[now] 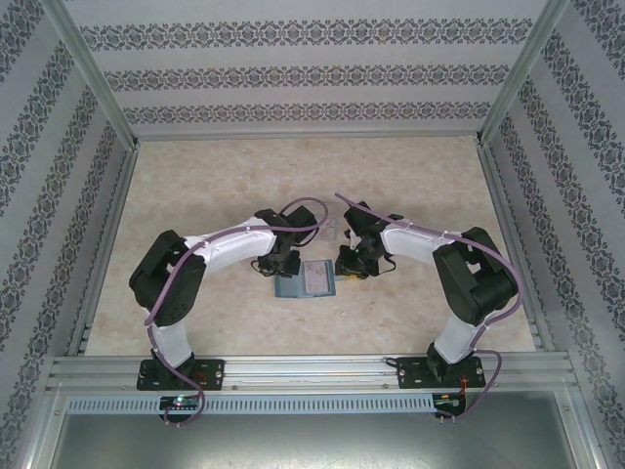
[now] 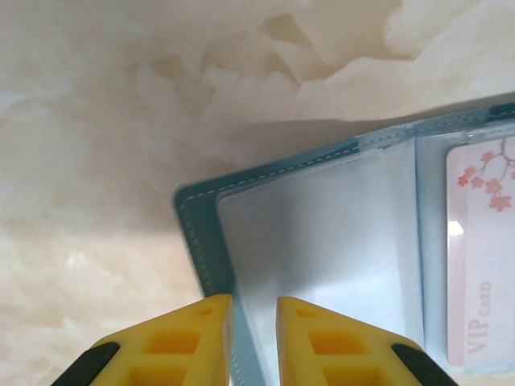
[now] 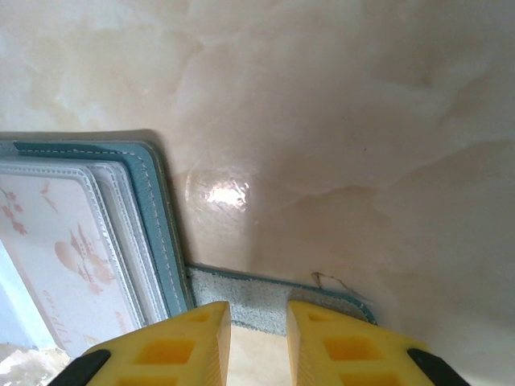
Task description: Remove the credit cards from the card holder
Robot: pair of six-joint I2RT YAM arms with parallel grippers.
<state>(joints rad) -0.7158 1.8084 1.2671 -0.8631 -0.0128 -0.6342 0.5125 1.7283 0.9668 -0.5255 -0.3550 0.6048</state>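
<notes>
The teal card holder lies open like a book on the table between my two grippers. A pale pink credit card printed with blossoms and "VIP CARD" sits in its right-hand clear sleeve; the left sleeve looks empty. My left gripper hangs at the holder's left edge, jaws slightly apart, the stitched teal border running through the gap. My right gripper stands at the closing tab, fingertips at the tab's near edge, jaws a little apart with the tab's edge between them. The card also shows at the left there.
The beige marbled tabletop surrounds the holder. Patterned walls with metal rails close in the left, right and back. Both arms bend inward toward the middle.
</notes>
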